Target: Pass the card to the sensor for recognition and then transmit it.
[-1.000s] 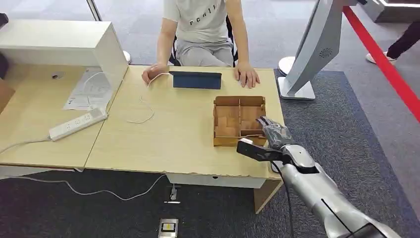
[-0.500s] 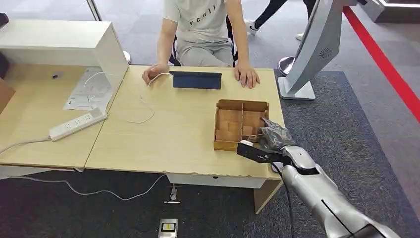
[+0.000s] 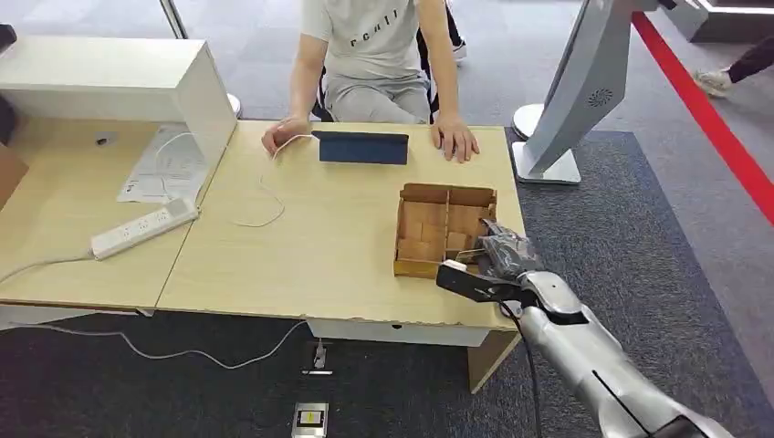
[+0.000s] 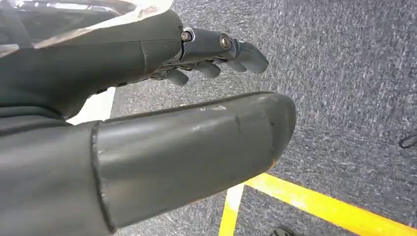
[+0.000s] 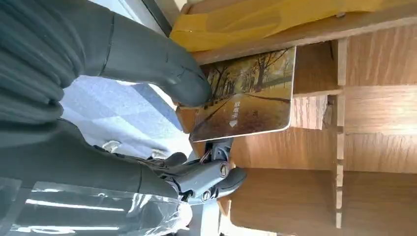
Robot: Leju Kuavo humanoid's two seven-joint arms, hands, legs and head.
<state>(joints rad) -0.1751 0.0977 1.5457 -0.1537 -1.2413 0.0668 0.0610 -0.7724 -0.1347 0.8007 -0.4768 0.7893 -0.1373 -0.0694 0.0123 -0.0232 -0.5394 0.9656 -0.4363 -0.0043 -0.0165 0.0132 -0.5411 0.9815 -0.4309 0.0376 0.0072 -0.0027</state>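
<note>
From the head camera, I see my right hand [image 3: 505, 251] at the wooden tray's [image 3: 415, 269] near corner. Right wrist: thumb and fingers pinch the card [image 5: 246, 96] above a compartment. Left wrist: my left hand [image 4: 147, 98] hangs empty, fingers apart.

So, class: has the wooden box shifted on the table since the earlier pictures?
Yes. The wooden box has slid towards the table's right edge and slightly away from the person, judged against the table edge.

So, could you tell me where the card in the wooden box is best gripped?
By its free short edge. The card leans tilted in a compartment of the wooden box, picture side up, and the right hand already pinches that end, thumb on top, finger beneath. Probably best lifted from the robot's side.
</note>
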